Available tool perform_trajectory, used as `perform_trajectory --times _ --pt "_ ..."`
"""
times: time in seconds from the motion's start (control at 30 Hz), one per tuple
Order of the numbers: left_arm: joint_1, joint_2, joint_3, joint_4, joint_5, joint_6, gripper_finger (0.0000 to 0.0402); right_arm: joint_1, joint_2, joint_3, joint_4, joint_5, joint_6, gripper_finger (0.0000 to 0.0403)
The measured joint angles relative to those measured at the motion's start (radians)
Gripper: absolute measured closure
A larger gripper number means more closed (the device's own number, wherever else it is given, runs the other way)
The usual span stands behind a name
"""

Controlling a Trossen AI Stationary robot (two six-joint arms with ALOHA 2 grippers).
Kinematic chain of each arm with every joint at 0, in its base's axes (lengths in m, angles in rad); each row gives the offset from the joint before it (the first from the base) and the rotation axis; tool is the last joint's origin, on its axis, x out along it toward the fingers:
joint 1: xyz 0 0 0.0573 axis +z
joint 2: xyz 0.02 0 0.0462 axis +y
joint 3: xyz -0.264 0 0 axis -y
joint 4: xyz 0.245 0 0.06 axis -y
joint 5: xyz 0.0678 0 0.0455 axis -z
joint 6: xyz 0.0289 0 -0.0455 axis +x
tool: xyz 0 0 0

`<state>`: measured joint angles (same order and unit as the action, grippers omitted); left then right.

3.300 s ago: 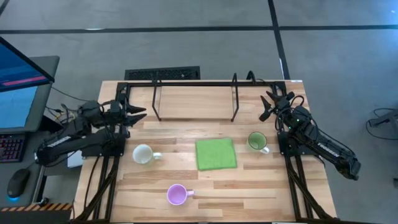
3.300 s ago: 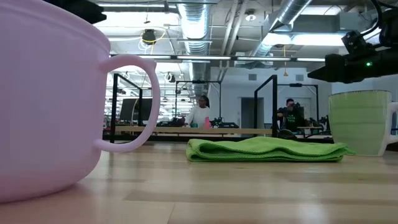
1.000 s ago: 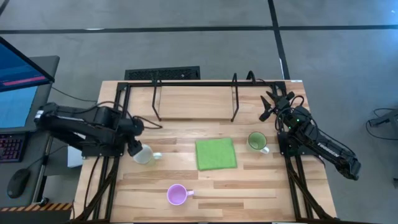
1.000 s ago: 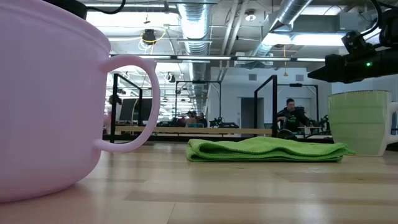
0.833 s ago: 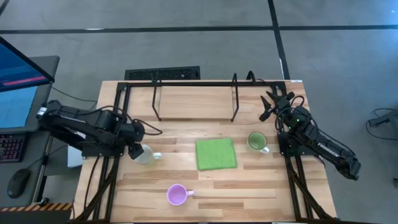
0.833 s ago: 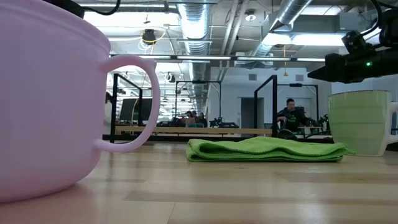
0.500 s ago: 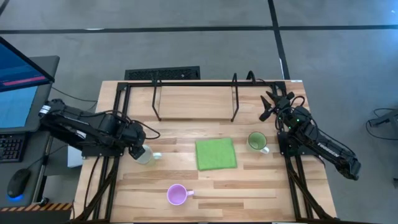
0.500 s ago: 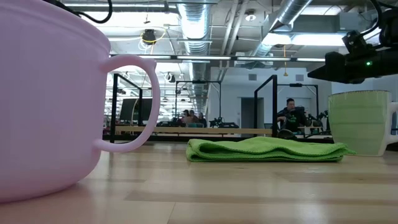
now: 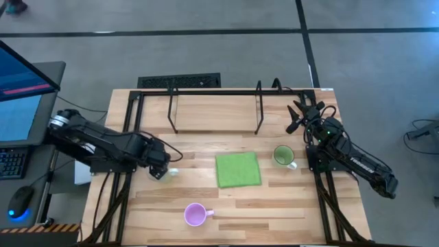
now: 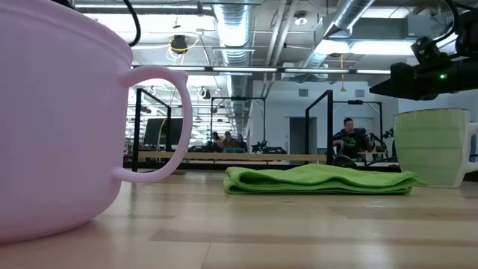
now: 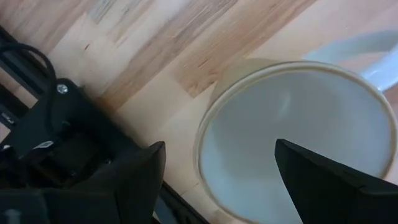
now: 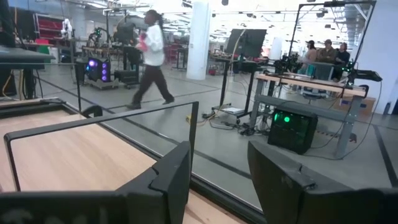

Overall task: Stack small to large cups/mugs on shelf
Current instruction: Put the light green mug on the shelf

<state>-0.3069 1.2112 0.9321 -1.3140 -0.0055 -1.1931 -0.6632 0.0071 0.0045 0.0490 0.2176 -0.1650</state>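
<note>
We find the left gripper [image 9: 158,167] lowered directly over the white mug [image 9: 169,171] at the left of the table [image 9: 274,206], so that in the high view little more than the mug's handle shows past it. In the left wrist view its fingers [image 11: 134,180] stand apart, one outside the mug's rim and the other over its open mouth; the rim [image 11: 205,124] lies between them, and we cannot tell from the pictures whether either finger touches it. The mug [image 11: 292,143] stands upright on the wooden boards.

The right gripper [image 9: 296,116] waits near the back right corner of the table, beside the right end of the shelf [image 9: 212,113]. Its fingers [image 12: 168,174] are spread and grasp nothing.

The green mug [image 9: 283,156] stands upright on the table just ahead of the right arm, its handle turned away from the green cloth [image 9: 238,169], which lies flat at mid-table between the white mug and the green mug. The pink mug [image 9: 195,215] stands upright near the front edge, well apart from both grippers; in the low view it fills the near left [image 10: 60,119].

All three mugs are on the tabletop. The shelf board at the back carries no mug.
</note>
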Motion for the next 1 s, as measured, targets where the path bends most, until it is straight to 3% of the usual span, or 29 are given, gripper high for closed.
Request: perform_trajectory --times 0.27,1.0 --pt "0.0 0.066 0.0 -0.003 0.0 0.004 0.0106 0.0 0.0 0.0 0.0 0.0 -0.002 0.0219" --pt "0.001 0.067 0.0 0.004 0.027 0.064 0.0106 0.0 0.0 0.0 0.0 0.0 -0.001 0.0219"
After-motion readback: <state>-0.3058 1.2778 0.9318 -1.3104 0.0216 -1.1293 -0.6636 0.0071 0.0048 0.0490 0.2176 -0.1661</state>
